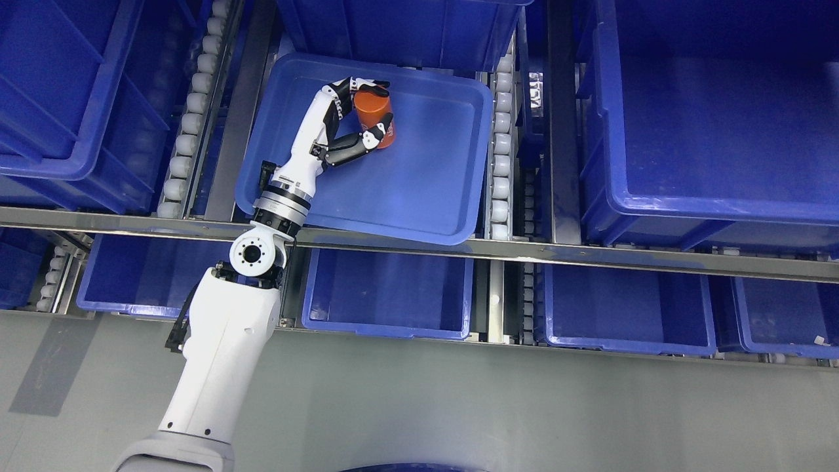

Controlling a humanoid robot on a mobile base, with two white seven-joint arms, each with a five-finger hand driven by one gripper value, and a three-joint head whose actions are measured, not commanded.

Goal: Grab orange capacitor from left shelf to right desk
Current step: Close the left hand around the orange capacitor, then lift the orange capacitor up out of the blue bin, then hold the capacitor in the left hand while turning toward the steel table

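A shallow blue tray (419, 190) is seen on the upper shelf level, bounded on both sides by roller rails (502, 151) and at the front by a metal shelf rail (524, 249). The tray floor is bare to the right of and in front of the orange capacitor (371, 115), so open room is left toward the right wall and the front rim. Tall blue bins (708, 131) stand to either side, beyond the rails, and another is set just behind the tray's back edge.

The orange capacitor is found near the middle of the tray's back edge. It is a short orange cylinder, and it appears slightly tilted.

The left hand (354, 118) is reached over the front rim, its fingers (373, 85) curled round the capacitor from behind and its thumb (380, 131) pressed on the near side, so the capacitor is grasped.

Lower blue bins (387, 295) are seen beneath the shelf rail.
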